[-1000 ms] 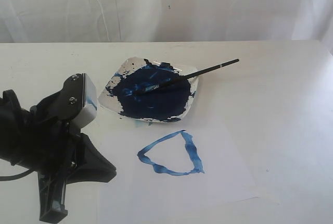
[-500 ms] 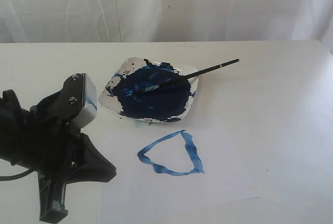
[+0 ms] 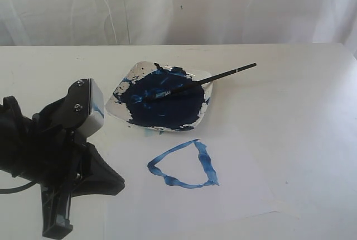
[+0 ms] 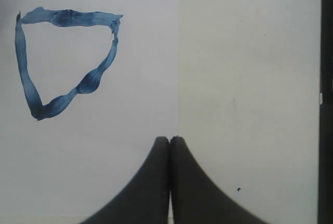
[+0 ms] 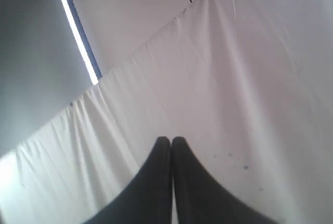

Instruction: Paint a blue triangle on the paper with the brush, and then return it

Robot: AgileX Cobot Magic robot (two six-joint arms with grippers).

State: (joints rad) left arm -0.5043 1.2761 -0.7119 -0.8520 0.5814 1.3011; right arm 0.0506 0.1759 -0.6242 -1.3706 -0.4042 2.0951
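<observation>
The brush (image 3: 201, 81) lay across the paint plate (image 3: 115, 102) mid-worktop with its bristles in the navy pool, so I judged it returned. The blue triangle (image 3: 207, 164) sat finished on the paper (image 3: 245, 181) toward the near edge. With nothing left to hold, my left tool (image 4: 170, 140) and right tool (image 5: 171, 140) were both closed, empty.

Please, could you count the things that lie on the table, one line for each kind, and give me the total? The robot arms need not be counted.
brush: 1
plate, smeared with dark blue paint: 1
paper: 1
blue triangle, painted on the paper: 1
Total: 4
</observation>
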